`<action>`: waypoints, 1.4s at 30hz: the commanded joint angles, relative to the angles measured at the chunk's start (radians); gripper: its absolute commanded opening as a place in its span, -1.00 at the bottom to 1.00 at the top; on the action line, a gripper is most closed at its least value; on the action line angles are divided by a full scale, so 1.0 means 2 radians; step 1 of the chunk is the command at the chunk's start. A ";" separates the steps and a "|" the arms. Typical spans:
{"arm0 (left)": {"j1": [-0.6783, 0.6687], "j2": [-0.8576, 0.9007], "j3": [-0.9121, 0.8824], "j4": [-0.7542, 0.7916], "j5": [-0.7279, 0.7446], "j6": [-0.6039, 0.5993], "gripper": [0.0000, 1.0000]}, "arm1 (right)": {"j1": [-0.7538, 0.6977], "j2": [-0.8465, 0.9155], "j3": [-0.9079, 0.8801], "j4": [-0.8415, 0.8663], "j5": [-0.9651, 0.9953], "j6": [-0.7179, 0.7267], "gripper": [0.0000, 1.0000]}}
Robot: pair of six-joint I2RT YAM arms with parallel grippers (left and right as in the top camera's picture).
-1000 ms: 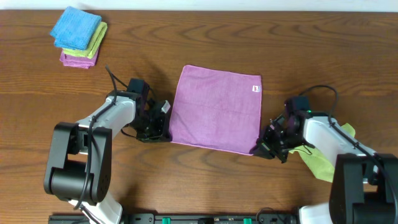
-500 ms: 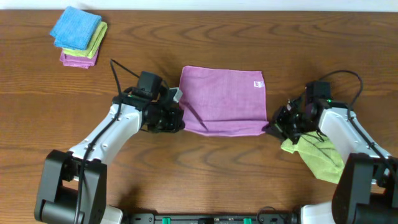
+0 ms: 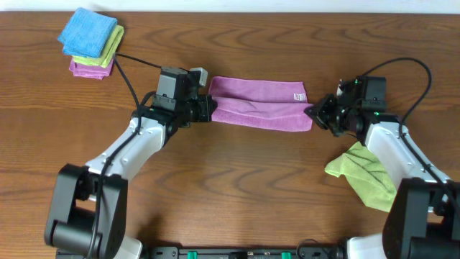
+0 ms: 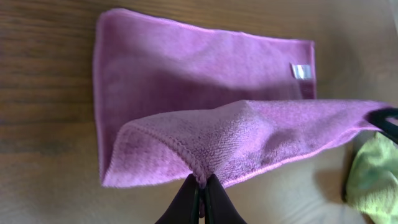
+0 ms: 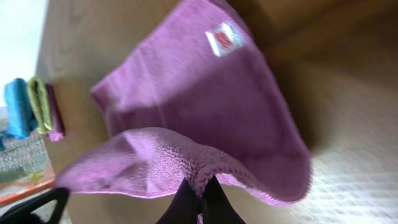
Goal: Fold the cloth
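Observation:
The orchid-purple cloth (image 3: 259,104) lies at the table's middle, its near half lifted and carried over the far half, so it shows as a narrow band. Its white tag (image 3: 300,96) is at the right end. My left gripper (image 3: 206,108) is shut on the cloth's left near corner, seen pinched in the left wrist view (image 4: 200,180). My right gripper (image 3: 314,113) is shut on the right near corner, seen in the right wrist view (image 5: 198,183). The tag also shows in the left wrist view (image 4: 300,71) and the right wrist view (image 5: 224,38).
A stack of folded cloths (image 3: 91,42), blue on lime-green on purple, sits at the far left corner. A crumpled lime-green cloth (image 3: 363,173) lies under my right arm at the near right. Cables loop from both arms.
Both grippers have carried the cloth's near edge away from me, toward the far edge. The visible cloth has shrunk from a full square to a narrow band.

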 commanded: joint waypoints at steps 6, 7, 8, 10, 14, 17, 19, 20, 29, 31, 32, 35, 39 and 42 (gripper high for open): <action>0.027 0.067 0.062 0.017 -0.008 -0.016 -0.89 | 0.013 0.058 0.016 0.072 -0.008 0.046 -0.97; 0.029 0.077 0.074 0.017 -0.008 -0.015 -0.89 | 0.013 0.068 0.020 0.085 -0.013 0.051 -0.97; 0.031 0.088 0.087 0.017 -0.008 -0.015 -0.89 | 0.013 0.080 0.027 0.098 -0.016 0.058 -0.97; 0.033 0.107 0.109 0.017 -0.004 -0.014 -0.89 | 0.014 0.099 0.045 0.105 -0.017 0.065 -0.97; 0.038 0.152 0.167 0.013 0.011 -0.013 -0.89 | 0.016 0.137 0.101 0.105 -0.019 0.067 -0.97; 0.040 0.180 0.203 -0.009 0.023 -0.013 -0.89 | 0.019 0.161 0.142 0.101 -0.030 0.068 -0.97; 0.040 0.183 0.209 -0.031 0.022 -0.013 -0.89 | 0.022 0.170 0.160 0.072 -0.041 0.068 -0.97; 0.040 0.182 0.209 -0.041 0.023 -0.013 -0.89 | 0.023 0.170 0.161 0.059 -0.041 0.064 -0.97; 0.053 0.175 0.210 -0.148 0.024 0.011 -0.89 | 0.019 0.170 0.161 -0.070 -0.049 0.019 -0.97; 0.059 0.175 0.210 -0.148 0.032 0.011 -0.89 | 0.014 0.170 0.161 -0.090 -0.043 0.017 -0.97; 0.060 0.175 0.210 -0.148 0.032 0.011 -0.89 | 0.012 0.170 0.161 -0.095 -0.042 0.016 -0.97; 0.063 0.175 0.210 -0.148 0.032 0.011 -0.89 | 0.006 0.170 0.161 -0.100 -0.030 0.015 -0.97; 0.061 0.175 0.210 -0.148 0.034 0.011 -0.89 | 0.004 0.170 0.161 -0.101 -0.022 0.009 -0.97; 0.057 0.175 0.210 -0.150 0.037 0.011 -0.89 | 0.004 0.170 0.161 -0.101 -0.008 0.008 -0.97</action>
